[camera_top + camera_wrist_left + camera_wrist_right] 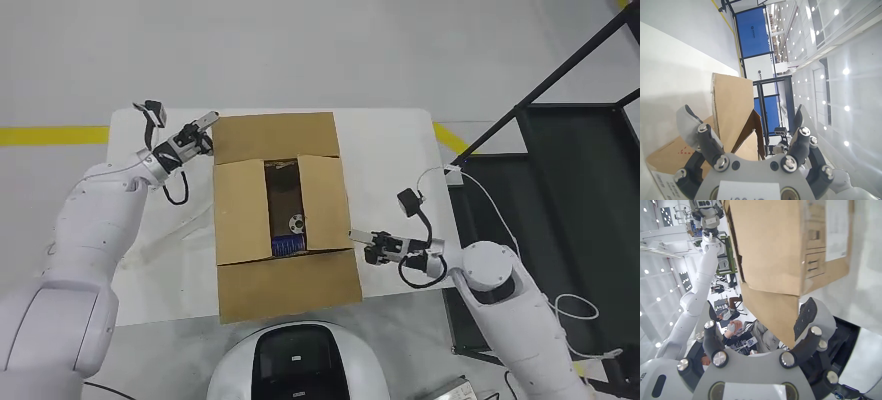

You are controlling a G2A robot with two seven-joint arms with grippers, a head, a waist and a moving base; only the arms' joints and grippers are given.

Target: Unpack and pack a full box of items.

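The cardboard box (240,215) sits mid-tabletop (390,150) with its flaps open, and a blue item (287,245) shows inside at the near end. The left hand (205,122) hovers open at the box's far-left corner. The right hand (357,240), fingers spread, is at the right edge of the near flap.

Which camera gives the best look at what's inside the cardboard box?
The top view: it looks straight down between the open flaps of the cardboard box onto a blue item inside. Both wrist views show the box's outer flaps and walls from the side.
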